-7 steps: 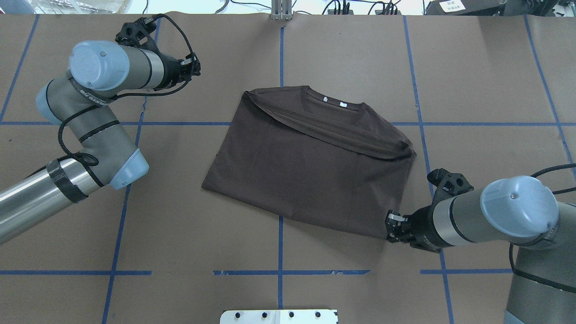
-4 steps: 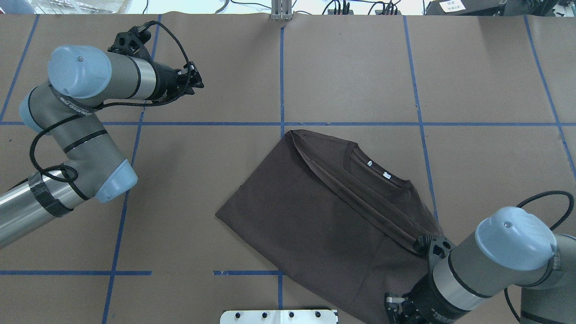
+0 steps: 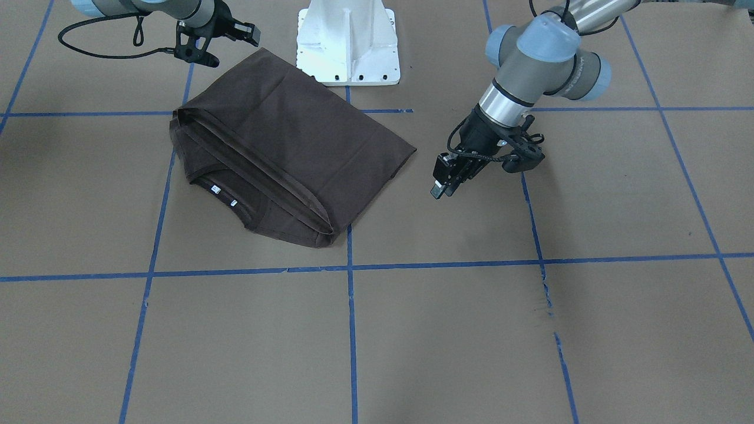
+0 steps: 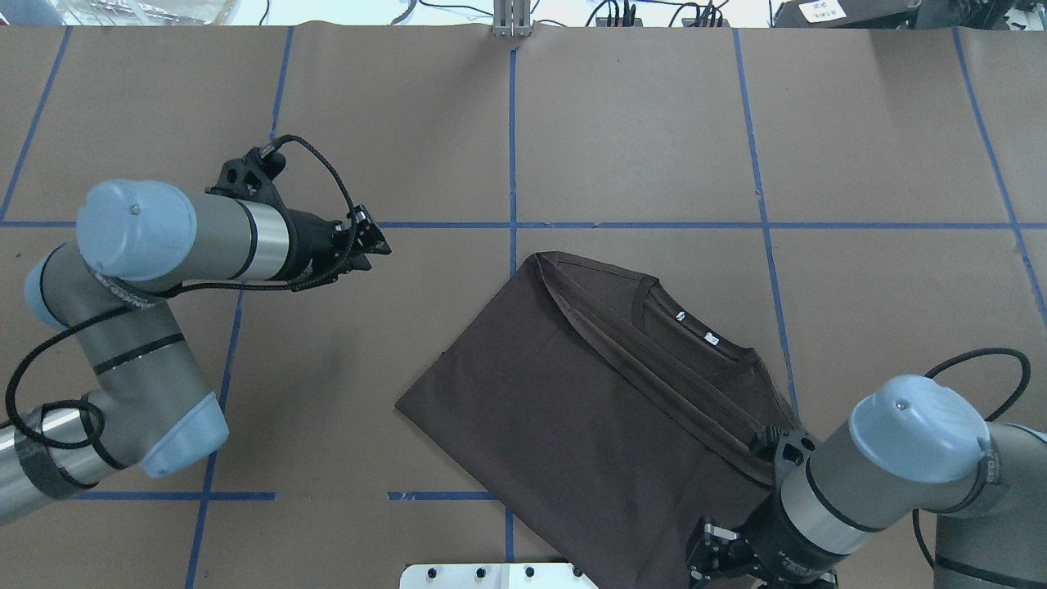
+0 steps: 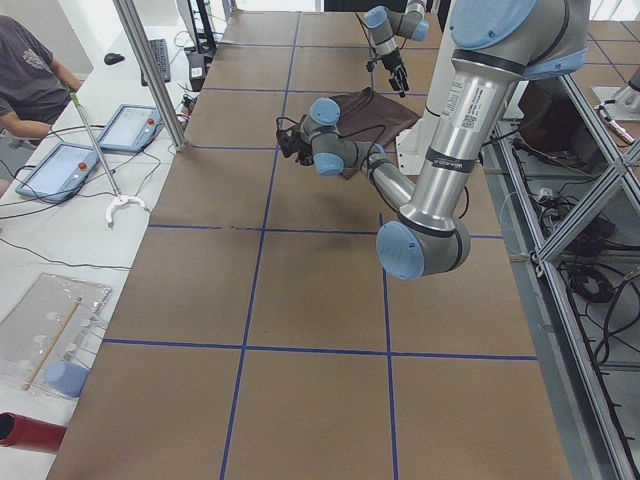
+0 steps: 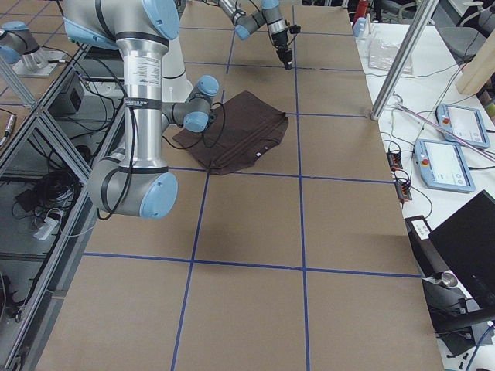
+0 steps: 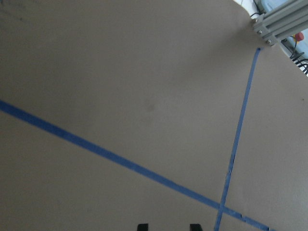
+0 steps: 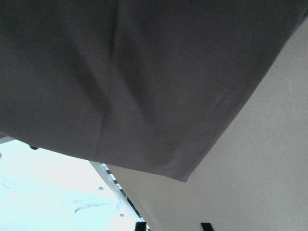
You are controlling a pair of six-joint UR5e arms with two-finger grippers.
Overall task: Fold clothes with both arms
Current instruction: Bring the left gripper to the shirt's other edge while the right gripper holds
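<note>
Brown T-shirt (image 4: 572, 393) lies half-folded, askew on the desk (image 4: 327, 458). Left pincer (image 4: 380, 244) and right pincer (image 3: 248, 33) both gape empty, presumably ready for regrasping.

Brown table (image 4: 638, 123) with blue tape grid (image 4: 512, 123); white pedestal (image 3: 347, 41).
</note>
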